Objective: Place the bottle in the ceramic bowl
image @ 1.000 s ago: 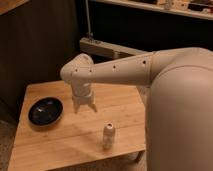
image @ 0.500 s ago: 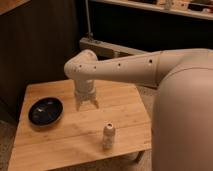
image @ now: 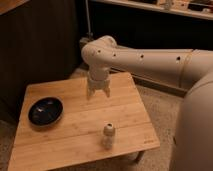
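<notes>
Pale wood is filling the middle of the scene: a low table is standing on a speckled floor in front of a dark wall. On it, the bottle is standing upright close to the front edge, a little right of the middle, with nothing touching it. It is showing a whitish, faintly see-through body with ridges running round it and a white cap on top. It is looking light and narrow, so I judge it will be tipping easily if nudged from the side. Standing on its base is leaving the cap and neck free for a grip from above. Well apart from it, toward the left edge, the bowl is sitting flat and empty, dark and glossy, shallow and wide enough to be taking the bottle. Behind the bottle, toward the far side of the table, the gripper is hanging with its fingers pointing straight down, spread apart and holding nothing, seemingly hovering above the wood rather than resting on it. The white arm is reaching in from the right to carry it there. Judging by this, the pick-up is not yet begun: the gripper is needing to come forward and down over the cap before any carrying to the bowl.
</notes>
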`<state>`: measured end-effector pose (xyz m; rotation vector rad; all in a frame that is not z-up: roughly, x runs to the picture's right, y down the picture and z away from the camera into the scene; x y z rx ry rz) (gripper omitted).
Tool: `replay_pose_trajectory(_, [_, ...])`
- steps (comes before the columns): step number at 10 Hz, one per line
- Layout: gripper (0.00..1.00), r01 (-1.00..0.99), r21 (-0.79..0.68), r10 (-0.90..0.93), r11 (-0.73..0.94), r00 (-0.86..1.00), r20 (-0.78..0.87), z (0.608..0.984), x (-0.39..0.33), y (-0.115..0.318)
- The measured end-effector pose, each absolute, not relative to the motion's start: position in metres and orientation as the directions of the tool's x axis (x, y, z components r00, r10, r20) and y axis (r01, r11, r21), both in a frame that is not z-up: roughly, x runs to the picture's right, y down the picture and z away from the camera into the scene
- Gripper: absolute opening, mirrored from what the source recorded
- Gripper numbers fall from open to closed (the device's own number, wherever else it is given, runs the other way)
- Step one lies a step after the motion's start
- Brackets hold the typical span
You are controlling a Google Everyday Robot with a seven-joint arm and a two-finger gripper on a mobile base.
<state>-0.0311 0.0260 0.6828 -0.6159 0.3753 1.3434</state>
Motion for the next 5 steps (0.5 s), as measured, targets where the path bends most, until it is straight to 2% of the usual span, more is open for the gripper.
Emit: replay_pose_trajectory(5, [0.65, -0.985, -0.147, 0.751, 0.090, 0.164, -0.640, 0.658, 0.012, 0.041])
